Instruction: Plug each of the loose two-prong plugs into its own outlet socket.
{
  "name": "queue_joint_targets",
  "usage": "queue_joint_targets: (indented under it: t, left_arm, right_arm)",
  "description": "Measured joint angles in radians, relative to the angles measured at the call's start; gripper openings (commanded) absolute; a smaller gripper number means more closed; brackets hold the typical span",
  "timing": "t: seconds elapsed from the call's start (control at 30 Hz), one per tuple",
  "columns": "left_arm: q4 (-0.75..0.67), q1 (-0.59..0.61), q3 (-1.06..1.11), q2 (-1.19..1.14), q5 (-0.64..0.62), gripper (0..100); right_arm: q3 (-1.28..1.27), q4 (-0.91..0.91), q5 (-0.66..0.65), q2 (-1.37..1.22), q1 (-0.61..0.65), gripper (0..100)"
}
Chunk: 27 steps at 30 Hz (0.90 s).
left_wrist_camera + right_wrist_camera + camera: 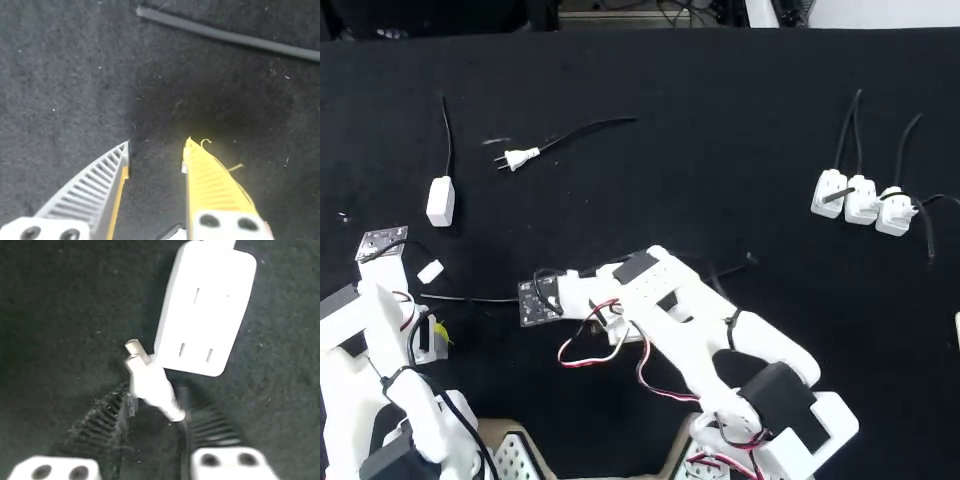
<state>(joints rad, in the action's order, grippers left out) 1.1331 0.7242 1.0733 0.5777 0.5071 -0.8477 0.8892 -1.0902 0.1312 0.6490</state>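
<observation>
Plug (150,382) askew between the right gripper's closing fingers, prongs (132,347) out ahead, tips just beside the edge of the white outlet socket (205,310), not over any slot. Socket lies face up on the left part of the black table (720,100), its cord running toward the left gripper. Step looks like gripping the plug for insertion. Best bet: shift the prongs over the nearer slots (182,349), tilt the plug square to the face, then press straight. Socket is loose and probably slides if shoved sideways. Left gripper (156,145) part open over bare table, holding nothing, near a black cord (225,35); it could brace the socket. Other loose plug (520,158) lies well apart, farther back.
</observation>
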Motion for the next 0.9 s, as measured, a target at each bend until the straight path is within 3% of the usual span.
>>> queue_joint_targets:
  t: [0.23,0.4,0.53,0.73,0.9]
  left_arm:
    - [0.000,0.000,0.000,0.000,0.000,18]
    - [0.000,-0.051,0.000,0.003,-0.009,18]
    - [0.000,-0.138,-0.012,0.074,-0.123,18]
    - [0.000,-0.319,-0.023,0.354,-0.318,18]
    - [0.002,-0.502,-0.023,0.628,-0.460,18]
  right_arm:
    - [0.015,0.107,0.012,0.012,-0.071,1.0]
    - [0.015,0.167,0.242,0.181,-0.075,1.0]
    - [0.014,0.158,0.488,0.361,-0.075,1.0]
    - [-0.141,-0.106,0.674,0.520,-0.075,1.0]
    - [-0.344,-0.405,0.729,0.559,-0.035,1.0]
